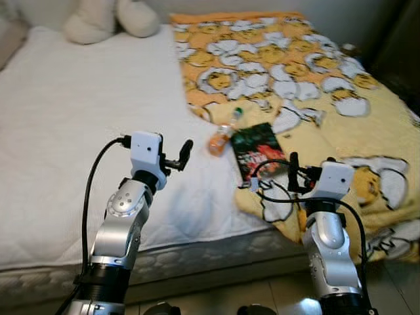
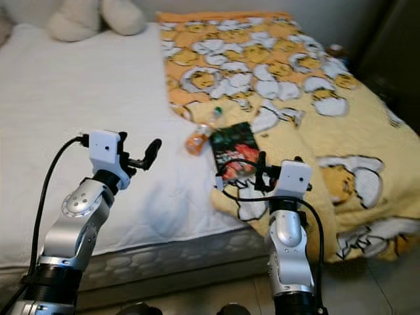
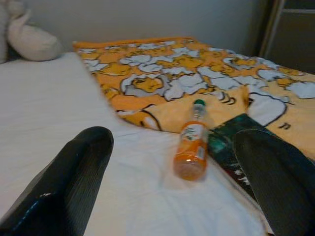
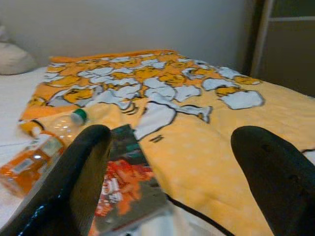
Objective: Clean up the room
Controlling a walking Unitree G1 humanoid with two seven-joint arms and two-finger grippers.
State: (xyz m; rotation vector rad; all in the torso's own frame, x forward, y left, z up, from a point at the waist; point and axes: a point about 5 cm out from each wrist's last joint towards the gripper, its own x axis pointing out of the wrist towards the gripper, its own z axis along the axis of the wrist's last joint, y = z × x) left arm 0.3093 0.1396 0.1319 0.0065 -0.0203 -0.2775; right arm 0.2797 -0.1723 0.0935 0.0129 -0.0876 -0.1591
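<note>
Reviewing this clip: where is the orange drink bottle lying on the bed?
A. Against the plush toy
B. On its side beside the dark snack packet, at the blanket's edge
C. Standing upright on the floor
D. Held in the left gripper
B: the bottle lies on its side beside the dark packet, at the edge of the yellow blanket.

Bed (image 1: 59, 131): before the robot, bearing all the things.
Blanket (image 1: 315, 85): on the bed's right half.
Bottle (image 1: 224, 135): lying at the blanket's left edge.
Packet (image 1: 258, 149): just right of the bottle, on the blanket, perhaps touching it.
Plush toy (image 1: 108, 18): at the bed's far end, left of the blanket.
</note>
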